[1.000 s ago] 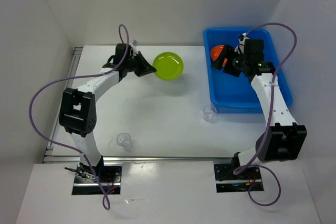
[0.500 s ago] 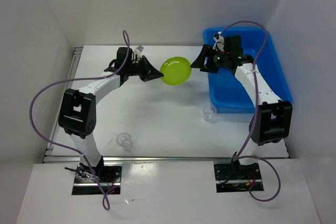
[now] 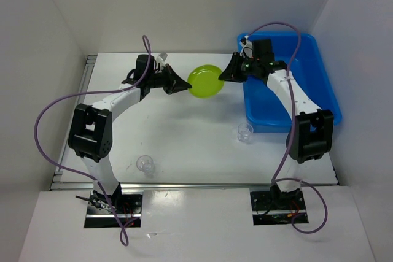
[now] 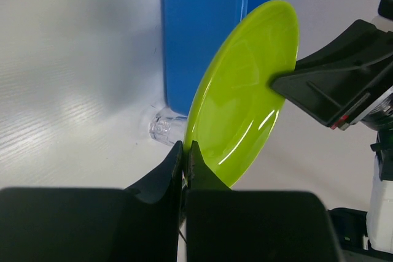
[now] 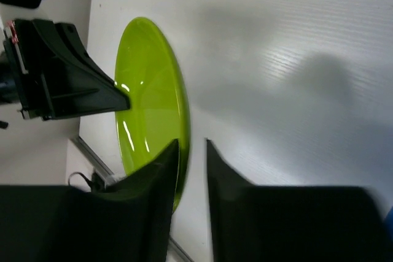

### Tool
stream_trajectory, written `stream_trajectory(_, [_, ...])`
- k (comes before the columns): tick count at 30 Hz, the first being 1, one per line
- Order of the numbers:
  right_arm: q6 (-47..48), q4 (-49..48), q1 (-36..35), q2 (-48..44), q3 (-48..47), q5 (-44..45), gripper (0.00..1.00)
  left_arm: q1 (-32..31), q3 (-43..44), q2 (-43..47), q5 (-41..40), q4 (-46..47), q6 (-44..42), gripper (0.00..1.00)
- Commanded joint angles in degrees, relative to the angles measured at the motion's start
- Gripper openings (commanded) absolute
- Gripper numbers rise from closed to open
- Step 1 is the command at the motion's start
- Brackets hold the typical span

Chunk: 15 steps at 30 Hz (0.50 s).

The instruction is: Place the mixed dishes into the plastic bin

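Lime green plate [image 3: 206,81] is up off the table [image 3: 184,133], tilted on edge, hanging between the two arms just left of the blue bin [image 3: 276,111]. It's not inside the bin.

L gripper [image 3: 184,85] has the plate's near-left rim. In its wrist cam the fingers are pinched tight on the edge w/ no gap showing.

R gripper [image 3: 224,77] reaches out over the bin's left wall and sits astride the opposite rim. From its wrist cam the jaws are narrow but apart, w/ a strip of table showing between them. The plate edge lies against the one finger, so it's not clamped as far as I can see.

One clear cup [image 3: 245,132] stands on the table just outside the bin's front-left corner. A 2nd clear cup [image 3: 145,164] stands near the front edge on the L arm's side, well apart from the first. Both are upright. What's inside the bin behind the R arm I can't make out.
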<state>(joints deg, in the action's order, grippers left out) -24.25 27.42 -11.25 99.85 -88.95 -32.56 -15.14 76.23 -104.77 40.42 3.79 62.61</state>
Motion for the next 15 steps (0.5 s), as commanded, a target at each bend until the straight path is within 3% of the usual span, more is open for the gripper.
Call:
stream_trajectory(1, [0.3,-1.5,-0.9,1.4,-2.5,-1.5,0.15,0.3,1.0,2.9,1.7,3.2,1.0,0.00])
stream_trajectory(3, [0.3,-0.7,-1.4,1.9,-3.9,-0.9,0.01,0.3,1.0,2.9,1.1,3.2,1.0,0.00])
stream_trajectory(5, [0.8,0.8,-1.4,1.9,-4.6,-0.2,0.01,0.3,1.7,2.9,0.0,2.5,0.4,0.01])
stream_trajectory(6, [0.8,0.8,-1.4,1.9,-5.3,0.3,0.01,0.3,1.7,2.9,0.0,2.5,0.4,0.14])
stream_trajectory(7, [0.8,0.8,-1.4,1.3,-5.3,1.7,0.01,0.3,1.7,2.3,-0.7,2.5,0.4,0.38])
stream_trajectory(8, [0.8,1.4,-1.4,1.3,-6.6,2.8,0.01,0.3,1.7,2.3,-0.7,2.5,0.4,0.65])
stream_trajectory(9, [0.8,2.0,-1.4,0.6,-7.3,4.5,0.01,0.3,1.7,1.6,-1.7,2.5,0.4,1.00])
stream_trajectory(15, [2.5,8.0,2.1,2.0,-17.3,17.9,0.01,1.5,1.7,1.3,-8.9,-1.8,-5.1,1.00])
